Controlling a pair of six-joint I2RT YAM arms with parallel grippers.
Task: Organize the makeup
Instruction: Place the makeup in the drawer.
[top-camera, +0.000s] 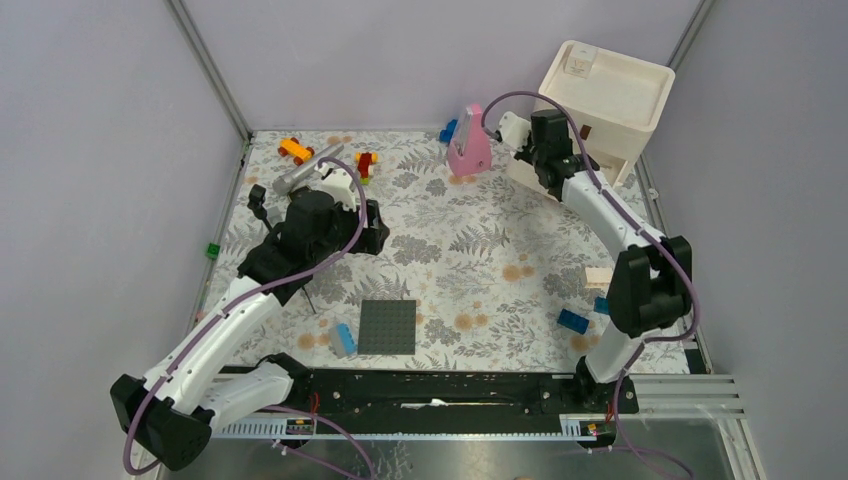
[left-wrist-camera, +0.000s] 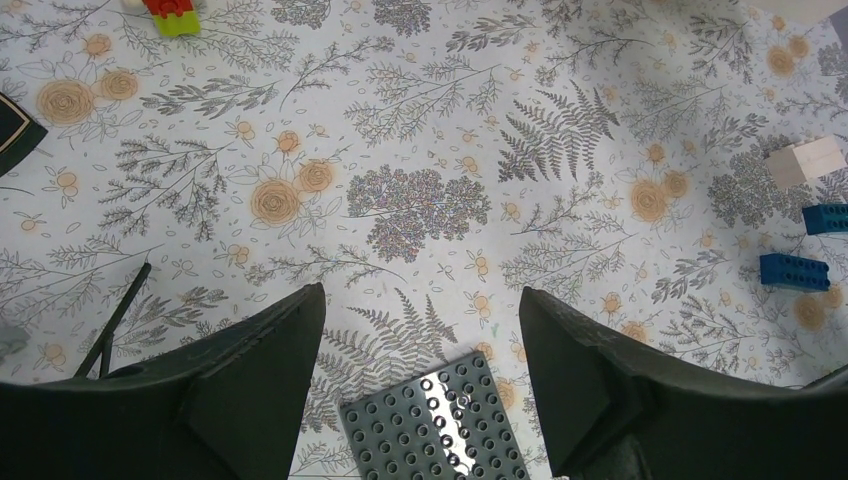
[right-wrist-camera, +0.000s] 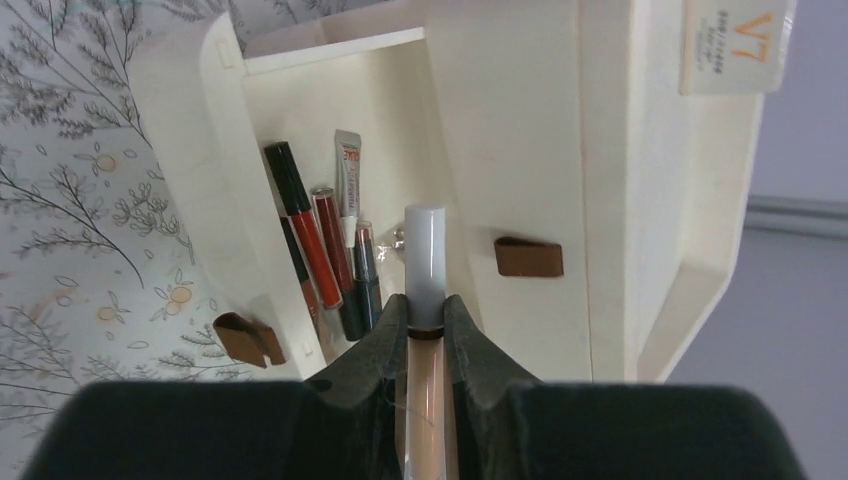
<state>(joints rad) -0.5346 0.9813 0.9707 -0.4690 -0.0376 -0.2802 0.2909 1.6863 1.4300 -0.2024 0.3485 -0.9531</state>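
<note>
My right gripper (right-wrist-camera: 424, 315) is shut on a pale pink stick with a white cap (right-wrist-camera: 423, 250). It holds the stick over the open drawer (right-wrist-camera: 230, 180) of a cream organizer box (top-camera: 610, 95). Red-and-black sticks (right-wrist-camera: 305, 235) and a small tube (right-wrist-camera: 348, 175) lie in the drawer. In the top view this gripper (top-camera: 556, 158) is at the box's front. My left gripper (left-wrist-camera: 421, 295) is open and empty above the mat, mid-left in the top view (top-camera: 376, 226). A black stand with thin legs is to its left. A beige sponge block (top-camera: 598, 277) lies at the right.
A grey studded plate (top-camera: 388, 327) lies near the front, just below my left fingers (left-wrist-camera: 430, 425). Blue bricks (top-camera: 572, 320) lie beside the sponge block. A pink object (top-camera: 469, 150) stands left of the box. Toy bricks (top-camera: 296, 150) lie at the back left.
</note>
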